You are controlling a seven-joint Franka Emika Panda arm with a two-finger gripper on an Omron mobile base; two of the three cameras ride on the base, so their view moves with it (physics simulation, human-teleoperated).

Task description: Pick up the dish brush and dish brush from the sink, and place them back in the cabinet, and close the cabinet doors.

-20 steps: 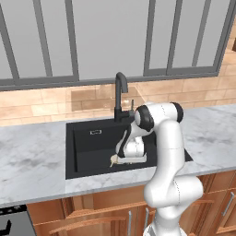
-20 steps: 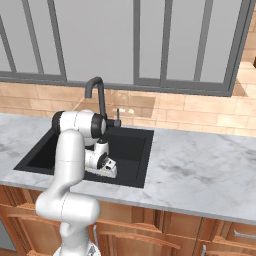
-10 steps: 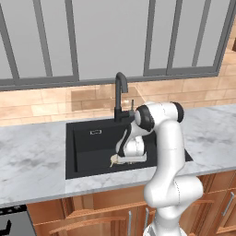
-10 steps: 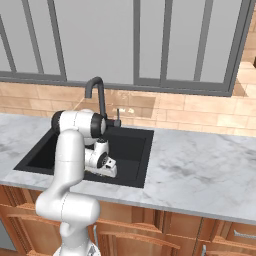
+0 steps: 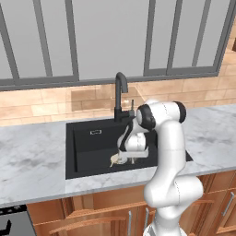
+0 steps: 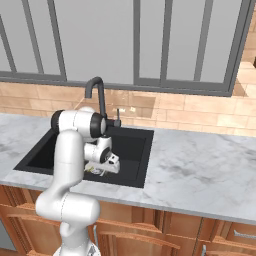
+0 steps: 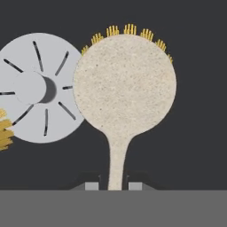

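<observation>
The black sink point(image 5: 70, 152) point(image 6: 131, 146) holds a tan dish brush point(image 7: 124, 88) lying flat on its floor, round head away from the hand and yellow bristles showing past the rim. My gripper point(image 7: 113, 186) is low in the basin, its fingertips point(image 7: 91, 186) open on either side of the thin handle, not shut on it. From the base views the gripper point(image 5: 121, 158) point(image 6: 99, 170) hangs a little above the sink floor with the brush point(image 5: 114, 160) at its tip. Bristles of a second dish brush point(image 7: 4, 133) peek in at the hand view's left edge. The cabinet is in view.
A silver drain point(image 7: 37, 88) lies beside the brush head. The tall black faucet point(image 5: 120, 94) point(image 6: 96, 91) stands behind the basin, close to the arm. Grey marble counter point(image 5: 32, 161) point(image 6: 200, 170) runs both ways, with low wooden drawer units point(image 6: 220, 235) beneath.
</observation>
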